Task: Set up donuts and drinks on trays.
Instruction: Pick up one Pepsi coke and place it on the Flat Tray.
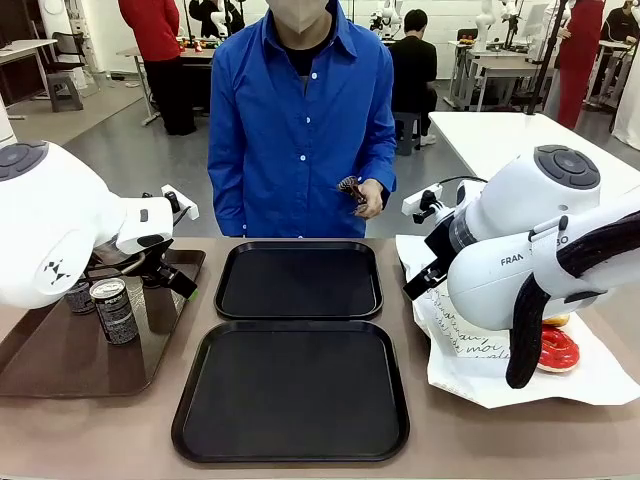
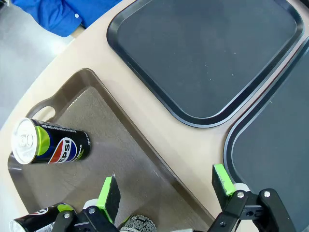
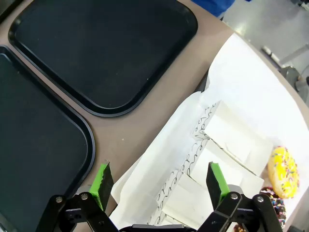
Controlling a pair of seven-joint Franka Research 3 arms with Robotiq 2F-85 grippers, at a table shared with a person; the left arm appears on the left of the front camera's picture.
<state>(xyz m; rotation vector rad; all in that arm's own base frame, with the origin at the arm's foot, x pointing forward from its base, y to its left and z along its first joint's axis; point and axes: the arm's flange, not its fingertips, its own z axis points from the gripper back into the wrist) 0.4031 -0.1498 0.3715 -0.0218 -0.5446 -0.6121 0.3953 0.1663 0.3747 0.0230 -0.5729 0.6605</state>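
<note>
The left gripper (image 2: pixel 164 181), spread wide and empty, hangs over a brown tray (image 1: pixel 40 360) left of the far black tray (image 1: pixel 300 280). There the slim dark cans (image 1: pixel 116 312) stand, likely stiff, smooth and slippery, best pinched round the middle. The right gripper (image 3: pixel 159 174), likewise spread and empty, hangs right of that tray over white paper (image 3: pixel 251 72) carrying the sleeved donuts (image 3: pixel 219 162), probably soft and crushable, best taken lightly by the sleeve. The left arm hides part of the cans, the sleeves conceal only part of their donuts, and the near black tray (image 1: pixel 292 390), just in front of the far one, lies bare.
</note>
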